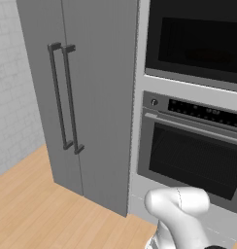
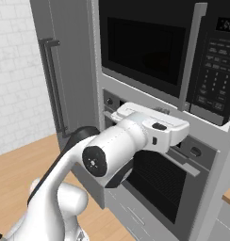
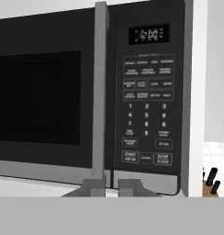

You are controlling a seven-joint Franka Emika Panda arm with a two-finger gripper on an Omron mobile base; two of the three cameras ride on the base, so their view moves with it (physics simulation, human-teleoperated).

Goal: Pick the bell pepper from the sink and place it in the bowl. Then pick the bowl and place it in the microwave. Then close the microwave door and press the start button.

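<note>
The microwave (image 3: 86, 92) faces me with the microwave door (image 3: 45, 98) closed; its window is dark and shows nothing inside. Right of the door's grey handle (image 3: 100, 87) is the black keypad with the start button (image 3: 130, 156) at the lower left of the pad. My gripper (image 3: 111, 187) hovers low in front of the door's right edge, short of the panel, its fingertips (image 3: 92, 187) drawn close together with nothing between them. In the right base view the microwave (image 2: 150, 47) is above my arm (image 2: 112, 150). The bell pepper, the bowl and the sink are out of view.
A larger oven (image 1: 193, 151) with a bar handle sits under the microwave. A tall grey cabinet with two long handles (image 1: 67, 97) stands to the left, over a wooden floor. Dark knife handles (image 3: 210, 180) show at the far right.
</note>
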